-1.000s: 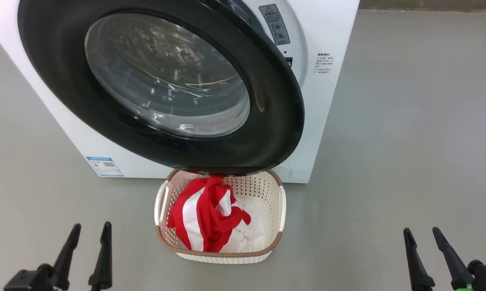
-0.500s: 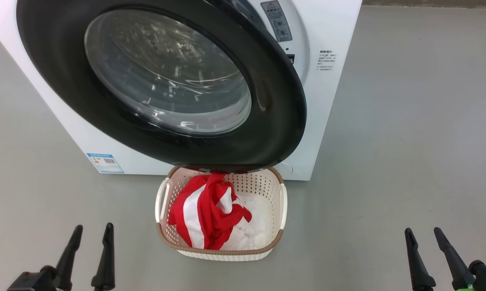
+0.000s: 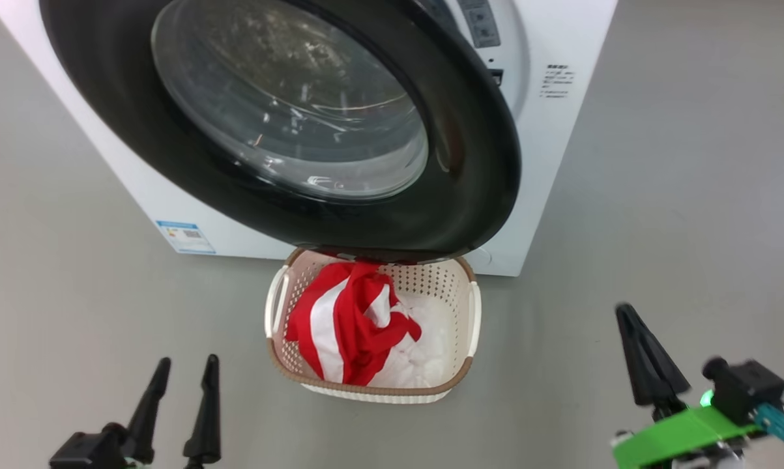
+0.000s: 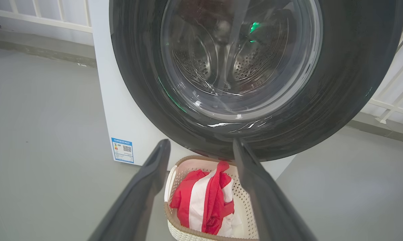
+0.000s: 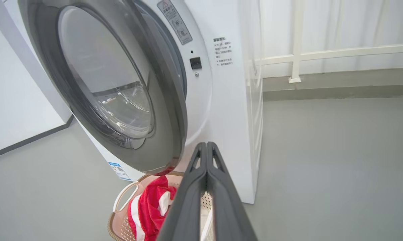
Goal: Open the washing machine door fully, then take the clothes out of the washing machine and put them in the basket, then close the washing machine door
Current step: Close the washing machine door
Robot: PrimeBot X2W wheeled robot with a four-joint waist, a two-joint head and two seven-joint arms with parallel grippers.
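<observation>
The right gripper [image 3: 627, 319] has risen at lower right, fingers now pressed together; left gripper [image 3: 188, 365], lower left, fingers apart; clothes [image 3: 352, 326] lie in the basket [image 3: 372, 391] under the door [image 3: 476, 163].

clothes [image 3: 356, 329] in basket [image 3: 453, 286], basket before washing machine [image 3: 561, 130], under door [image 3: 483, 163]
</observation>
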